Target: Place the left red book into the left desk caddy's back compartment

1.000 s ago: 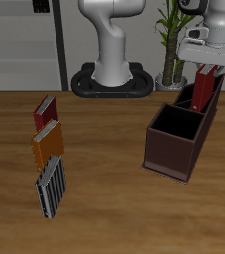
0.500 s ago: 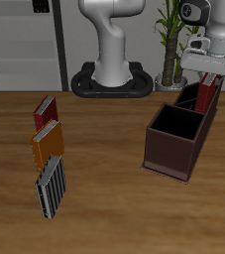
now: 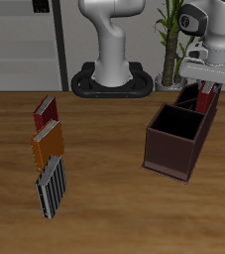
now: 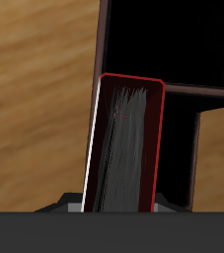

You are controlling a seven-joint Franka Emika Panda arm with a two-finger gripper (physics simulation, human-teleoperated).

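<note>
The left red book [image 3: 205, 96] stands upright, its lower part inside the back compartment [image 3: 191, 100] of the left desk caddy [image 3: 172, 156], a dark maroon box. My gripper [image 3: 208, 85] is right above the caddy's far end and is shut on the book's top. In the wrist view the book [image 4: 123, 138] shows its grey page edges and red cover rim, reaching down into the black compartment [image 4: 153, 40]. The caddy's divider wall [image 4: 217, 94] runs beside it.
A smaller red book [image 3: 45, 111], an orange book [image 3: 48, 142] and a black-and-white striped book [image 3: 52, 186] lie in a row on the other side of the table from the caddy. The robot base [image 3: 112, 79] and a potted plant [image 3: 171, 45] stand at the back.
My gripper has come down with the red book. The book has sunk deeper into the caddy's back compartment and less of it shows above the rim.
</note>
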